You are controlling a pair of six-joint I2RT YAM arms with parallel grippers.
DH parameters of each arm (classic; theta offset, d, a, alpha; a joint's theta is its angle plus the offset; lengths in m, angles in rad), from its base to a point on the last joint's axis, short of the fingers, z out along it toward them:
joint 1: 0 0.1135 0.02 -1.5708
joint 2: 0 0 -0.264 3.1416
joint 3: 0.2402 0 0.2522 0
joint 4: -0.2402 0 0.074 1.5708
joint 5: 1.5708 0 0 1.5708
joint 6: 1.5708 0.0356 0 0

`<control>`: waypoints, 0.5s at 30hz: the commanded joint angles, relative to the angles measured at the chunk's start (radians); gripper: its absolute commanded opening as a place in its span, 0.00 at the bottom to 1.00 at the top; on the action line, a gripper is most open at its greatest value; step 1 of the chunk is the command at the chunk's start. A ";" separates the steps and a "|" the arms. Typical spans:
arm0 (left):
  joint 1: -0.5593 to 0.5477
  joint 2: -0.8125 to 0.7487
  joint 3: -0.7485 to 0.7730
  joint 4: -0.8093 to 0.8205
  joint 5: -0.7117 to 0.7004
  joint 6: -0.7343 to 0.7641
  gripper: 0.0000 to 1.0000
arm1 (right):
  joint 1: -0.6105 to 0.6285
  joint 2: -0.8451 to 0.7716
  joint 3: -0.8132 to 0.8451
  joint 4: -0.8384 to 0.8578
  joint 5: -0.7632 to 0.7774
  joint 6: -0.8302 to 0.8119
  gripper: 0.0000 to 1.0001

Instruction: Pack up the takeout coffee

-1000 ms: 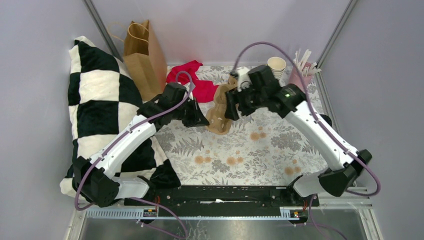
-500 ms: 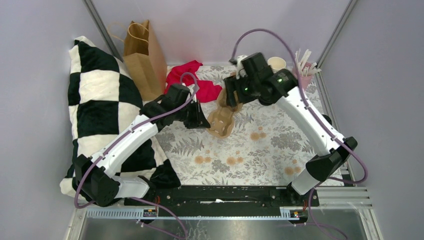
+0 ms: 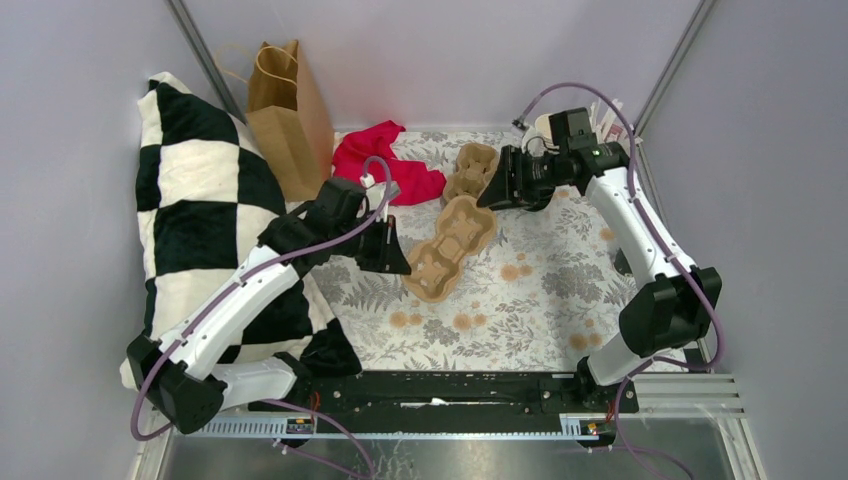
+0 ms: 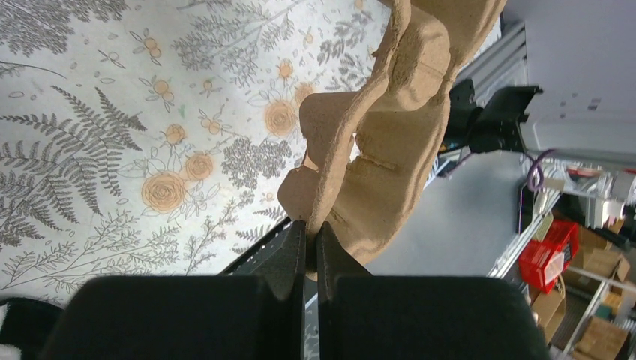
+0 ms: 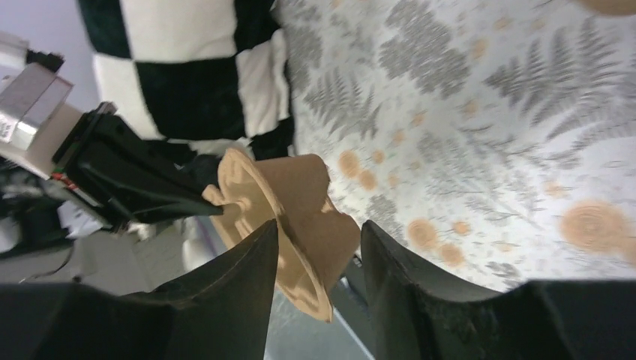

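The takeout coffee cup with its black lid is not in view. My left gripper (image 3: 400,262) is shut on the near rim of a brown cardboard cup carrier (image 3: 452,243), which hangs tilted over the flowered cloth. In the left wrist view the fingertips (image 4: 294,247) pinch its thin edge (image 4: 390,150). My right gripper (image 3: 494,190) is at the back, closing around the far pocket of the same cup carrier (image 3: 473,165). In the right wrist view that carrier (image 5: 300,202) sits between the fingers (image 5: 247,285). A second carrier lies on the table behind it.
A brown paper bag (image 3: 285,110) stands at the back left beside a black-and-white checked pillow (image 3: 200,200). A red cloth (image 3: 392,165) lies behind the carriers. Lidless paper cups (image 3: 546,124) and white sticks (image 3: 606,106) are mostly hidden behind the right arm.
The left gripper held one carrier, and the other lay on the table behind it. The right gripper has moved back and right without a carrier, and the left has drawn its carrier toward the front.
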 commanded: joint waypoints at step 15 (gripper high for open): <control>-0.006 -0.128 -0.076 -0.005 0.087 0.095 0.00 | 0.004 -0.133 -0.244 0.243 -0.363 0.133 0.48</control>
